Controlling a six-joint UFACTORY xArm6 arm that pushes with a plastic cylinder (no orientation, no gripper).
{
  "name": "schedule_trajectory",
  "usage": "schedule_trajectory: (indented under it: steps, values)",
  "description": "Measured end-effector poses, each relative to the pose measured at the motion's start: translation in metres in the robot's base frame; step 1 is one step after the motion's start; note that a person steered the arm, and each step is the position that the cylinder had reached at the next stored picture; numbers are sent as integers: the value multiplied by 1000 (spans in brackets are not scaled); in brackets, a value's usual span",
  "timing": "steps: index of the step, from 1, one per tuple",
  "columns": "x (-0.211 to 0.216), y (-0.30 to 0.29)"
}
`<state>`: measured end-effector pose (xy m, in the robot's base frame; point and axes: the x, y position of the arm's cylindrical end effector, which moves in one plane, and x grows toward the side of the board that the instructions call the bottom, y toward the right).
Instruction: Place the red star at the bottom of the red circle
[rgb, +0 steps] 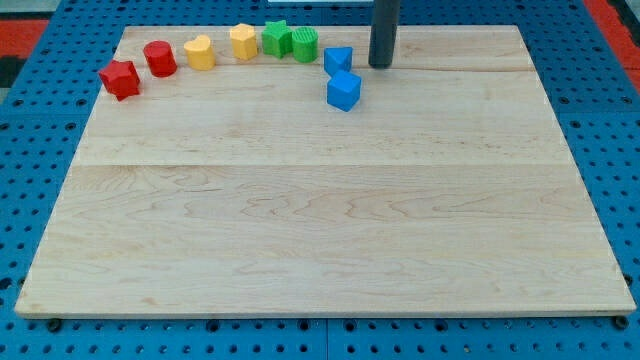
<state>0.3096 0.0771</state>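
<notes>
camera view | my tip (381, 65) is seen bare, grasping nothing, just right of the blue blocks (341, 78) | red star (119, 79) lies far to its left, just off the red circle (160, 58) at lower left | no long axis

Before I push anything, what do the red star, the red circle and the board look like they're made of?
Red star and red circle: probably moulded plastic or painted wood; uniform saturated colour, no visible grain, soft sheen. I cannot tell which.
Board: light wood, seemingly matte; grain streaks and plank seams show.
My tip is right of the blue blocks, far from both red pieces.
</notes>
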Motion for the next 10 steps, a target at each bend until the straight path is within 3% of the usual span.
schedule_trajectory:
  steps: [1, 2, 4, 5, 6, 8, 10]
  values:
    - [92, -3]
    - [150, -69]
    - [130, -324]
    - [123, -377]
    - [109, -382]
    - [42, -370]
    - [42, -382]
